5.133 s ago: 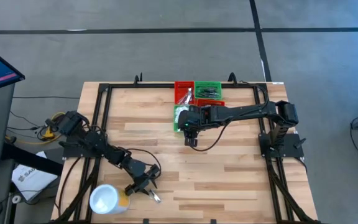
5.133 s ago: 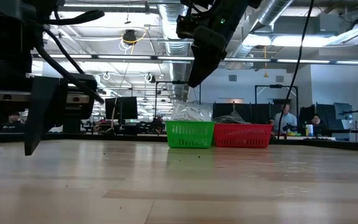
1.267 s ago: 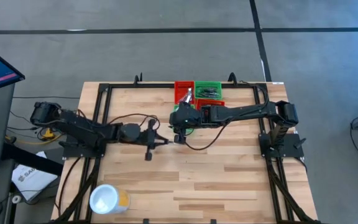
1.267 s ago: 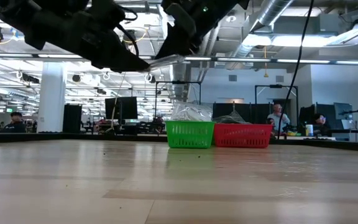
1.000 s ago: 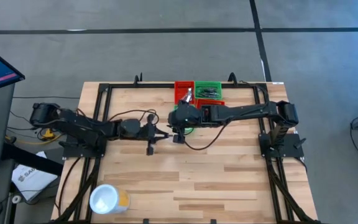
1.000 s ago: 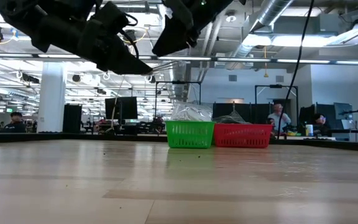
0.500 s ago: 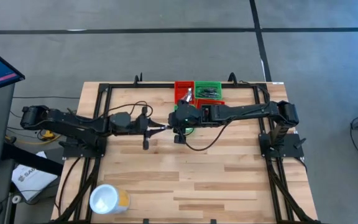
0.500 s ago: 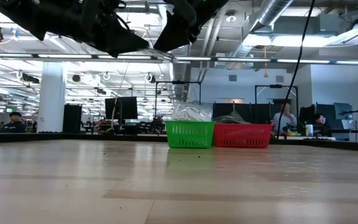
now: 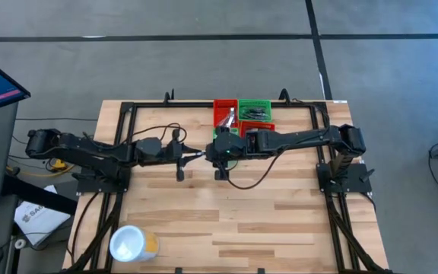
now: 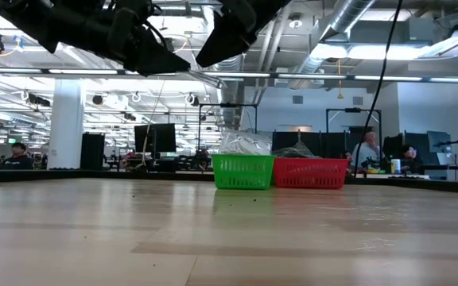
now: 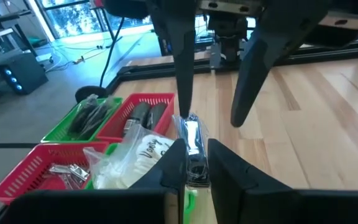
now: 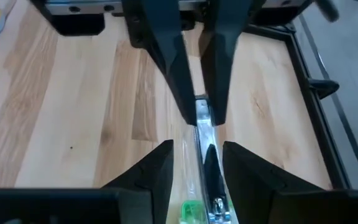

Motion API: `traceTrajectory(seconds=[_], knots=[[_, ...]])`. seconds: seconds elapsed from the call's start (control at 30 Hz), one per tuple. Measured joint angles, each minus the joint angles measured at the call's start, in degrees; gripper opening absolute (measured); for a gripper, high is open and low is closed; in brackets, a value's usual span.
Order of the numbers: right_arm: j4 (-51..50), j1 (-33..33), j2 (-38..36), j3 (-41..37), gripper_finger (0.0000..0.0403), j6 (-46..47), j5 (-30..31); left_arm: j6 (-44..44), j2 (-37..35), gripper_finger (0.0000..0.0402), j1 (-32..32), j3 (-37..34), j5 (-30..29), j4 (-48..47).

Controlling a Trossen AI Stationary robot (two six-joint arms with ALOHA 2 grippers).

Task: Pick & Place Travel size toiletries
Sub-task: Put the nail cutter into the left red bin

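A pale wooden table (image 9: 265, 228) of jointed planks, edged by a black metal frame, fills the high view. Two dark arms reach in from its left and right sides and meet in the air near its middle, toward the far edge.

At the near left corner stands a white round tub (image 9: 130, 243) with an orange side.

Against the far edge sit four small slatted plastic bins in a block, two red and two green. The far green bin (image 11: 91, 116) holds dark wrapped items, the red bin (image 11: 143, 115) beside it holds dark bottle-like items, another red bin (image 11: 55, 168) holds thin silver sachets, and the near green bin (image 10: 243, 171) holds crinkly white plastic-wrapped packets (image 11: 132, 158).

The left gripper (image 9: 191, 157) is raised above the table just left of the bins. Its fingers (image 11: 174, 165) are nearly closed, pinching one end of a sachet (image 11: 192, 146). This is a thin, flat, shiny clear-and-silver strip with something dark inside. Its long axis runs left to right across the table, level, bridging the two grippers.

The right gripper (image 9: 217, 155) faces the left one, fingertip to fingertip. Its fingers (image 12: 160, 165) stand partly apart on either side of the strip's other end; whether they press on it I cannot tell.

In the low view both grippers hang high above the tabletop, with an open workroom and distant seated people behind.
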Motion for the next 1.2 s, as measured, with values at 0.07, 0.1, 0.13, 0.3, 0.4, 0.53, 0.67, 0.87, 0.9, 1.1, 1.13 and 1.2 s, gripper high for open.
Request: traceTrajectory(seconds=[0.07,0.1,0.13,0.3,0.4,0.53,0.67,0.87,0.9,1.1,1.13,1.2], knots=[[0.0,0.1,0.0,0.0,0.0129,-0.8,0.0,0.0,0.0,0.0036,0.0,0.0,0.0,-0.2],[0.1,0.0,0.0,0.0,0.0129,-0.8,0.0,0.0,0.0,0.0036,0.0,0.0,0.0,-0.1],[0.1,0.0,0.0,0.0,0.0129,-0.8,0.0,0.0,0.0,0.0036,0.0,0.0,0.0,-0.1],[-0.1,-0.4,0.0,0.0,0.0129,-0.8,0.0,0.0,0.0,0.0036,0.0,0.0,0.0,-0.1],[-0.3,-0.6,0.0,0.0,0.0129,-0.7,0.0,-0.2,-0.3,0.0036,0.0,0.0,0.0,0.1],[-1.1,-0.6,0.2,0.0,0.0129,-0.7,0.0,-0.2,-0.7,0.0036,0.0,0.0,0.5,0.3],[-1.0,-0.6,0.2,0.0,0.0129,-0.8,0.0,-0.8,-0.8,0.0036,0.0,0.0,0.6,0.7],[-0.9,-1.4,0.2,0.0,0.0129,-0.7,-0.1,-1.7,-0.8,0.0036,-0.4,0.0,2.6,1.1],[-0.9,-1.5,0.2,0.0,0.0129,-0.7,-0.2,-1.7,-0.8,0.0036,-0.4,0.0,2.6,1.2],[-1.0,-1.6,0.2,0.0,0.0129,-0.7,-0.2,-1.7,-0.8,0.0036,-0.4,0.0,2.6,2.5],[-1.0,-1.6,0.2,0.0,0.0129,-0.7,-0.2,-1.7,-0.8,0.0036,-0.4,0.0,2.6,2.9],[-1.1,-1.6,0.2,0.0,0.0129,-0.7,-0.1,-1.8,-0.8,0.0036,-0.4,0.0,2.6,3.7]])
